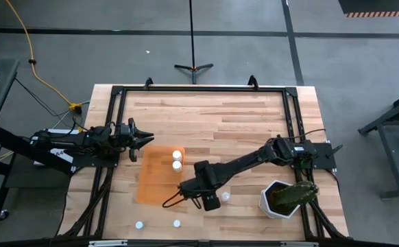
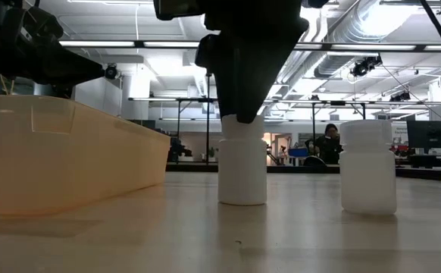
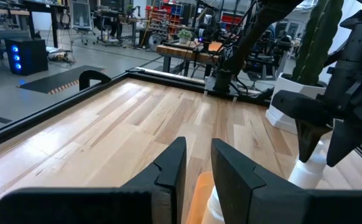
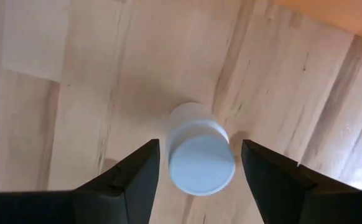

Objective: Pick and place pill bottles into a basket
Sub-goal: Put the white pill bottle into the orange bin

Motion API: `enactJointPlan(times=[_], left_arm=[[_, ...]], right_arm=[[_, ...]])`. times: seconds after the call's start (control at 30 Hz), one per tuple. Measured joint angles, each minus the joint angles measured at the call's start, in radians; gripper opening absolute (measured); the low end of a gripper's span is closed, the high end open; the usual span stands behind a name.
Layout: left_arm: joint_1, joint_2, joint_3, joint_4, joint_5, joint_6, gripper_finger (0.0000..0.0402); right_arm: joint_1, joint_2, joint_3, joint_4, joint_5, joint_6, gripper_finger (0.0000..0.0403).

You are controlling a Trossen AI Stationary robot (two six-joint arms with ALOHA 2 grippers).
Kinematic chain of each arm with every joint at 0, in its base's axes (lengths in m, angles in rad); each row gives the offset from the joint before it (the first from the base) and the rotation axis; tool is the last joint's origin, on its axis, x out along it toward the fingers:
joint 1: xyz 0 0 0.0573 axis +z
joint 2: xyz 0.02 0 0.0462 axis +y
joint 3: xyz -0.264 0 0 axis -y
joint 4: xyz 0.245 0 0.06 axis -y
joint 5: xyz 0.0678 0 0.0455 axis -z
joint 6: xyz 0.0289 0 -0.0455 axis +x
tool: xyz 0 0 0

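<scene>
You are hovering the right gripper, fingers apart, astride a bottle at frame centre: likely light, stiff, slick plastic, so pinch it just below the cap.

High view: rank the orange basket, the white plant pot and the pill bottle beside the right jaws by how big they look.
1. Orange basket, largest.
2. White plant pot, clearly smaller.
3. Pill bottle beside the right gripper, by far the smallest.
</scene>
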Motion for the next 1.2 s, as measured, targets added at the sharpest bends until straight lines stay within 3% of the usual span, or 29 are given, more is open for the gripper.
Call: enactJointPlan(times=[0.37, 0.57, 0.83, 1.13, 1.2], left_arm=[[0.0, 0.0, 0.0, 0.0, 0.0, 0.0, 0.0111], [0.0, 0.0, 0.0, 0.0, 0.0, 0.0, 0.0111], [0.0, 0.0, 0.0, 0.0, 0.0, 0.0, 0.0111], [0.0, 0.0, 0.0, -0.001, 0.0, 0.0, 0.0111], [0.0, 0.0, 0.0, -0.001, 0.0, 0.0, 0.0111]], right_arm=[[-0.004, -0.001, -0.059, 0.026, -0.042, 0.008, 0.0196], [-0.007, -0.001, -0.051, 0.023, -0.023, -0.041, 0.0157], [-0.046, -0.001, 0.071, -0.036, 0.066, -0.171, 0.0147], [-0.101, -0.001, 0.232, 0.087, 0.183, -0.302, 0.0156], [-0.111, -0.001, 0.234, 0.167, 0.148, -0.339, 0.015]])
